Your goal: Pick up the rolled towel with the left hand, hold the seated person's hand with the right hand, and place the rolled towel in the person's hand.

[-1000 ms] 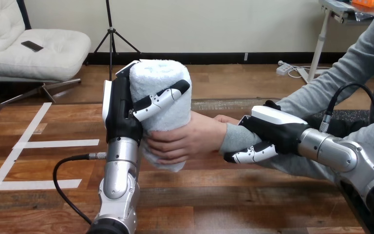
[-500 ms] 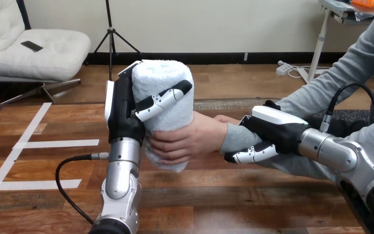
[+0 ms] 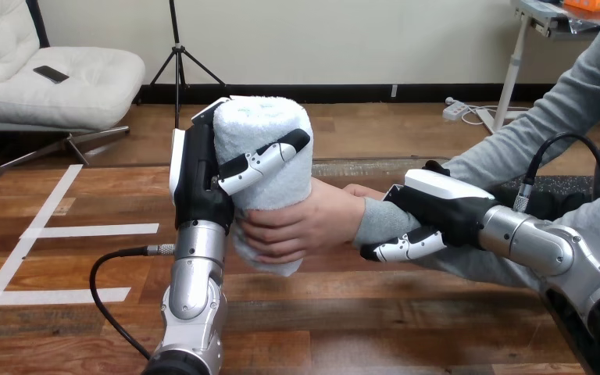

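Left robot hand (image 3: 199, 183) was standing straight up at middle-left of the frame on its silver forearm, and it had a proper grip on the white rolled terry-cloth towel (image 3: 269, 129). Its black-and-white fingers (image 3: 262, 160) were curled across the front of the roll, with the palm pressed against the roll's left side. The towel was upright and held up above the brown wooden table (image 3: 406, 312), its top end poking out over the fingers and its bottom end hanging down below them.

The person's hand (image 3: 305, 223) reached in from the right and was wrapped round the lower half of the towel, just under the robot's fingers. So both of them had hold of the roll at once.

Right robot hand (image 3: 437, 205) sat at centre-right, clamped on the person's wrist (image 3: 373, 221), the one in the grey sleeve. Its white-shelled back was on top and its fingers (image 3: 402, 246) were curled underneath, so it was closed around the wrist and not just resting on it.

Other stuff on the table: white tape strips (image 3: 94, 230) over at the left, and a black cable (image 3: 98, 293) looping beside the left forearm at lower left.
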